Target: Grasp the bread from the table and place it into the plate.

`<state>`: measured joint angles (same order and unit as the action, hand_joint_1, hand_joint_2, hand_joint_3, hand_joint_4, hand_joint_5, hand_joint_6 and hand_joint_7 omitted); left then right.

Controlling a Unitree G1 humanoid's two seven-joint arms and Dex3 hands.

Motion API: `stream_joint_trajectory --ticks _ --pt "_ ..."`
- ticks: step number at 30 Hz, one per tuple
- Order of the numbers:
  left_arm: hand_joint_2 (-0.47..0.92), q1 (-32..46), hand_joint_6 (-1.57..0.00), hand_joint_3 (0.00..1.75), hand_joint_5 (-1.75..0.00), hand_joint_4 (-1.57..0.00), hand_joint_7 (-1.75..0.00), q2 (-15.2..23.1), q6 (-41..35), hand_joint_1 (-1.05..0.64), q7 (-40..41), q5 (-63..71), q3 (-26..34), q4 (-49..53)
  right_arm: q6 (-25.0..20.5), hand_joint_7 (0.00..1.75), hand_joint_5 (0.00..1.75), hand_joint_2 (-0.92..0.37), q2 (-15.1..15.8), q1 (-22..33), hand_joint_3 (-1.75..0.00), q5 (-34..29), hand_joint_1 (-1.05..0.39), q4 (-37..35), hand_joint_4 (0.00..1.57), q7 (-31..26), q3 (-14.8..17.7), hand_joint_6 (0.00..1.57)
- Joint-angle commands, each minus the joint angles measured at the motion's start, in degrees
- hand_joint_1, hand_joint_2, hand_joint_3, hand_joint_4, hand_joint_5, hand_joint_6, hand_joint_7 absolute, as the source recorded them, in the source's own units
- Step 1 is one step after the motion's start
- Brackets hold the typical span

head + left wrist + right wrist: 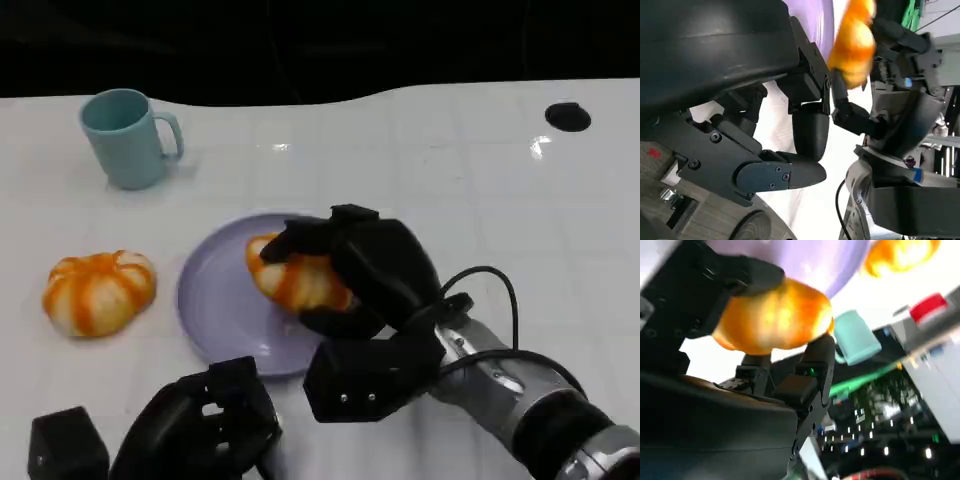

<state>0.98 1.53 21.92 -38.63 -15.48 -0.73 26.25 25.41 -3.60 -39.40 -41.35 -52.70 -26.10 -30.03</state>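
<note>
**Your robot's arms and hands**

You had a silver right forearm (560,415) with a dark band near the wrist and a black cable looping over it. Your right hand (365,275) was matte black, with a rounded shell and blocky, screw-studded segments. Your left hand (200,430) was black too, its finger links fastened with small screws.

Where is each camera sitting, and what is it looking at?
Head view: from up on the robot, looking down at the white table; the right hand grips an orange-and-white striped bread roll over the round lilac plate, and the left hand sits low.
Left wrist view: behind the left hand, facing the roll and the right hand.
Right wrist view: behind the right hand, facing the roll and a teal mug.
Shared: all three show the held roll and the plate.
</note>
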Motion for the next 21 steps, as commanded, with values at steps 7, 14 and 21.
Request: stream_joint_trajectory --ticks 7,14,21 --pt "0.64 0.0 -0.77 0.66 -1.75 -0.79 -1.4 0.8 0.3 -0.53 -0.2 0.1 0.3 0.4 -2.6 0.0 0.48 -0.92 2.4 1.6 -0.09 1.4 -0.55 6.5 0.0 8.3 0.1 0.29" --pt "0.65 -0.2 -0.77 0.66 -1.75 -0.79 -1.4 0.6 0.6 -0.53 -0.2 0.1 0.2 0.7 -2.0 0.01 0.51 -0.92 4.5 4.2 -0.09 2.4 -0.54 10.8 0.01 10.3 0.9 0.3" --pt "0.65 -0.3 -0.77 0.66 -1.75 -0.8 -1.4 0.7 0.9 -0.53 0.6 1.1 0.0 0.7 0.6 0.03 0.6 -0.92 8.4 8.3 -0.1 3.1 -0.53 15.7 0.07 8.9 2.1 0.36"
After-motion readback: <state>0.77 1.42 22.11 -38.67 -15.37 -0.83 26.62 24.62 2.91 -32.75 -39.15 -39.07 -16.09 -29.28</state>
